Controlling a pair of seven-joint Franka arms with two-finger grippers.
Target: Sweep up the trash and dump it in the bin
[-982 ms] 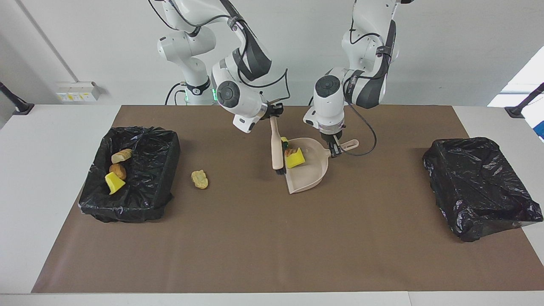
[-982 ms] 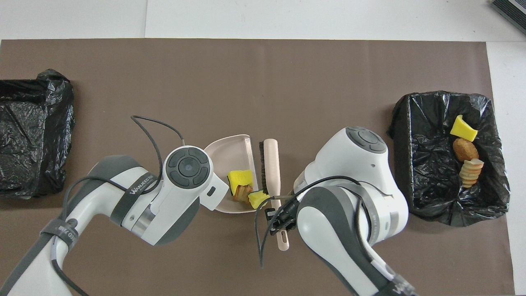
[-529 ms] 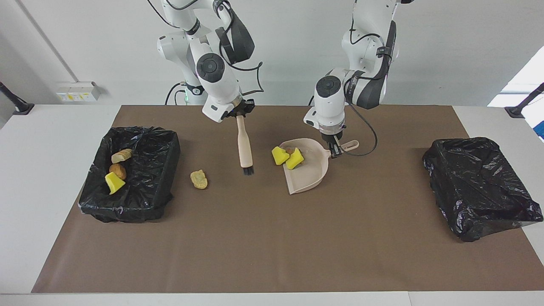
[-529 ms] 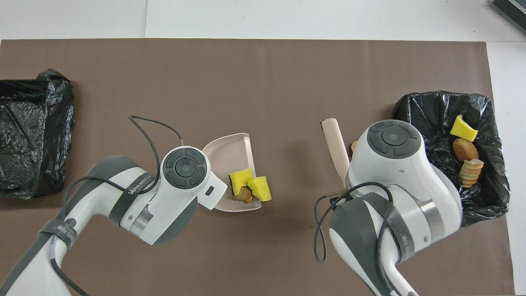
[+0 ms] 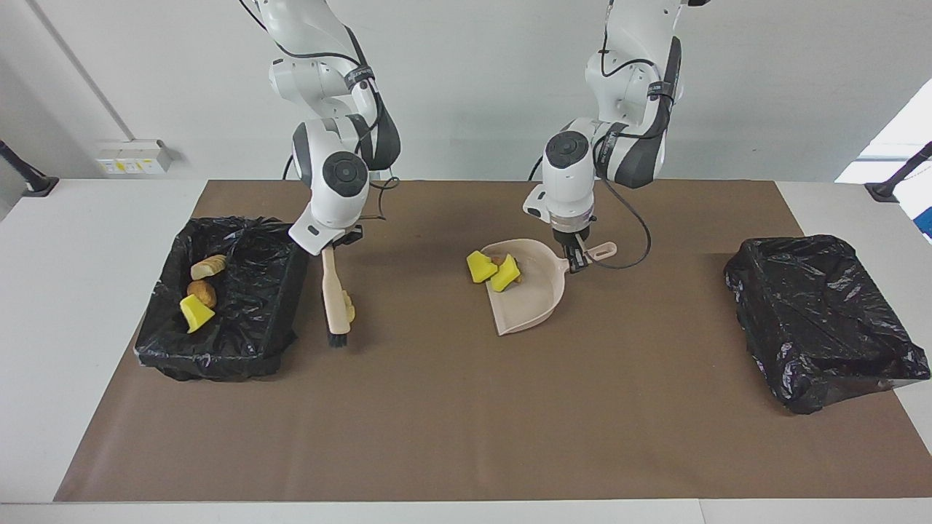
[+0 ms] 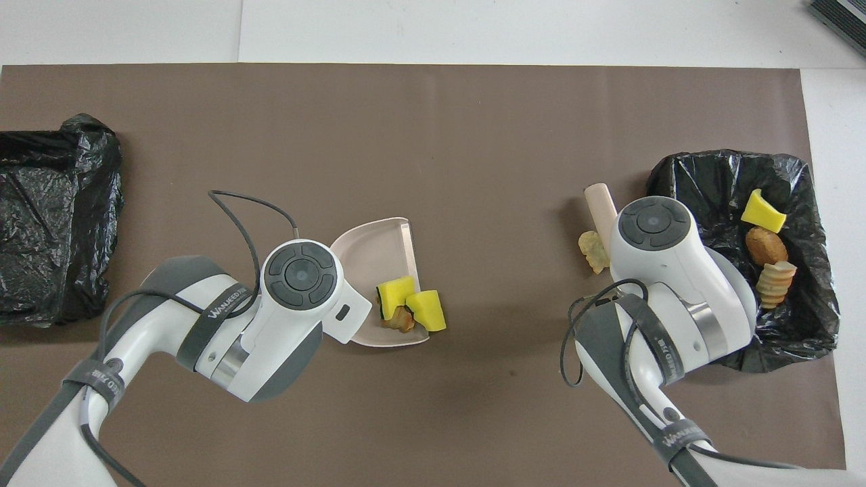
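Note:
My right gripper [image 5: 329,247] is shut on the handle of a beige brush [image 5: 336,295], which hangs bristles down at the mat. The brush is between a pale beige lump [image 5: 350,306] and the black-lined bin [image 5: 291,251] at the right arm's end. The lump [image 6: 594,247] and the brush tip [image 6: 598,201] also show from overhead. My left gripper [image 5: 577,258] is shut on the handle of the pink dustpan [image 5: 535,298], which rests on the mat. One yellow wedge [image 5: 507,275] and an orange-brown piece [image 5: 499,259] lie in the pan. A second wedge [image 5: 479,267] sits at its mouth.
The bin by the brush holds a beige piece [image 5: 209,266], a brown piece [image 5: 202,292] and a yellow wedge [image 5: 195,313]. A second black-lined bin [image 5: 823,320] stands at the left arm's end. The brown mat [image 5: 466,422] covers the table's middle.
My right arm has carried the brush away from the dustpan toward the right arm's end, down beside the beige lump. One yellow wedge now lies at the pan's mouth. The left gripper and dustpan stayed put.

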